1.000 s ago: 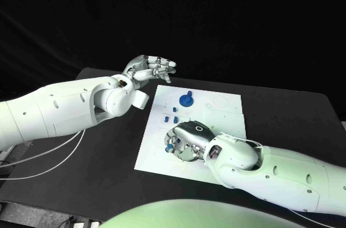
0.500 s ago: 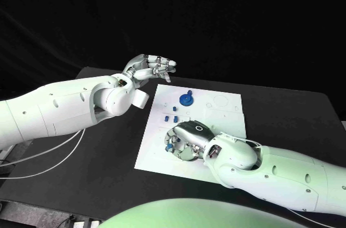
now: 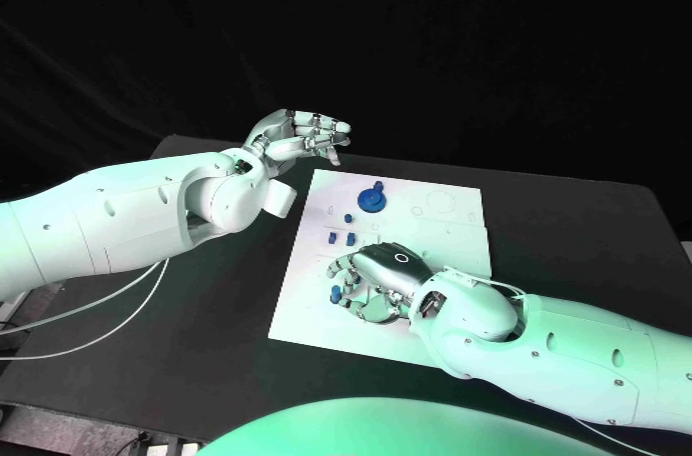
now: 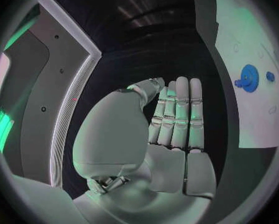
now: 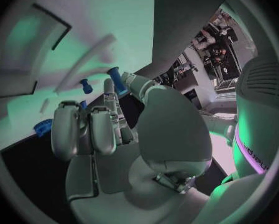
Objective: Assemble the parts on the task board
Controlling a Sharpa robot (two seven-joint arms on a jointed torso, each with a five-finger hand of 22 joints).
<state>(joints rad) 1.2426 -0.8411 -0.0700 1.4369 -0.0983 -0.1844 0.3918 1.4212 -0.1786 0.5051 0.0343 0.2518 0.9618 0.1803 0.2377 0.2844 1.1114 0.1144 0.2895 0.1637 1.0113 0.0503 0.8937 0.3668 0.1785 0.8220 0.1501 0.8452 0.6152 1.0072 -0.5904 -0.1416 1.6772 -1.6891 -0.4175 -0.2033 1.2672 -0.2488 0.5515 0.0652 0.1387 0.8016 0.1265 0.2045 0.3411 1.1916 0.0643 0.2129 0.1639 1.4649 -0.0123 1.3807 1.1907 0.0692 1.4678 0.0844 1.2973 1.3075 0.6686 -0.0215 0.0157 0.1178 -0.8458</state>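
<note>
Under the right robot hand [image 3: 378,276], opening fingers leave a blue part [image 5: 116,79] in plain view.

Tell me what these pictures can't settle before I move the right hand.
- Head view: the right hand covers the near part of the task board; whatever lies under its palm is hidden.
- Right wrist view: a blue peg sits at the fingers; whether it is pinched or merely touched is unclear.
- Head view: the small blue parts are too small to name.
- The blue gear is seen; its seating cannot be judged.
</note>
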